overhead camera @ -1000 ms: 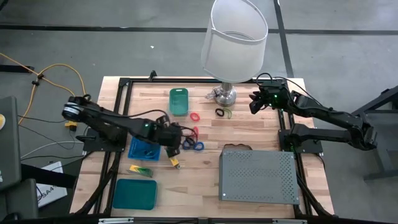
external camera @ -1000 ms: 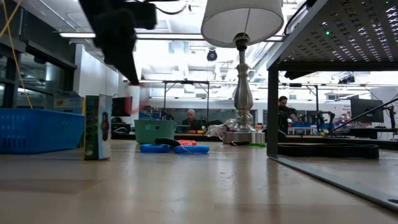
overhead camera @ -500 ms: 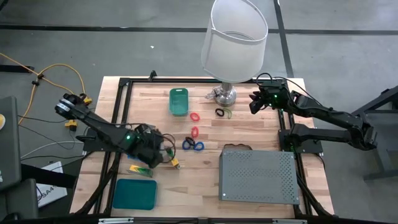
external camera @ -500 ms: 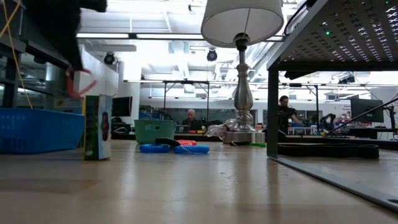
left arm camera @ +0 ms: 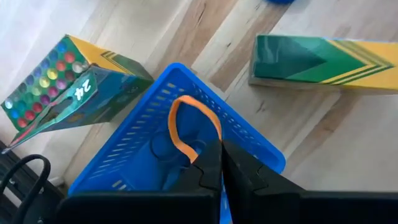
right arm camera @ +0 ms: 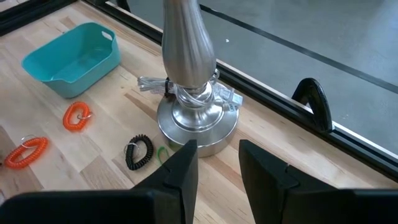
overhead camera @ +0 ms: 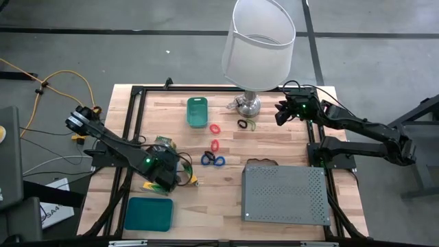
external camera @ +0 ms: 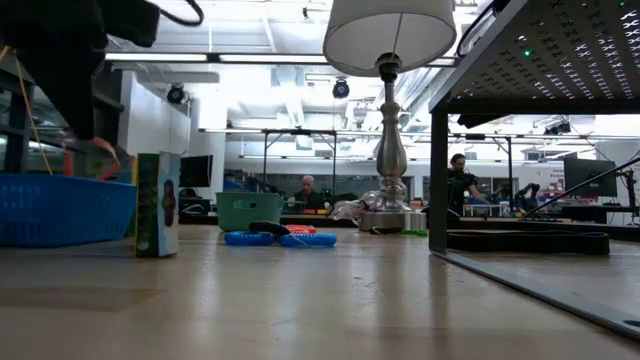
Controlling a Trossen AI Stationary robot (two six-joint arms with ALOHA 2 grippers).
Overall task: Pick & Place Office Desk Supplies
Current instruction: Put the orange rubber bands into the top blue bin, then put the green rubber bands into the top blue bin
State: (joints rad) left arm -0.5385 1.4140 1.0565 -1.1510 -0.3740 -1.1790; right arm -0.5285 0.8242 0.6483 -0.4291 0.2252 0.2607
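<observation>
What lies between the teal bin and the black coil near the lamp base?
An orange coil lies between the teal bin and black coil, seen in the right wrist view.

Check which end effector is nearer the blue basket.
Left. The left end effector hangs right over the blue basket, shut on an orange loop. The right end effector waits across the table by the lamp base.

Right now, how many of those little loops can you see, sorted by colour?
Orange-red loops on the table: 2
Blue loops on the table: 2
Black loops on the table: 2
Green loop on the table: 1
Orange loop held in the left gripper over the blue basket: 1
Total: 8
</observation>
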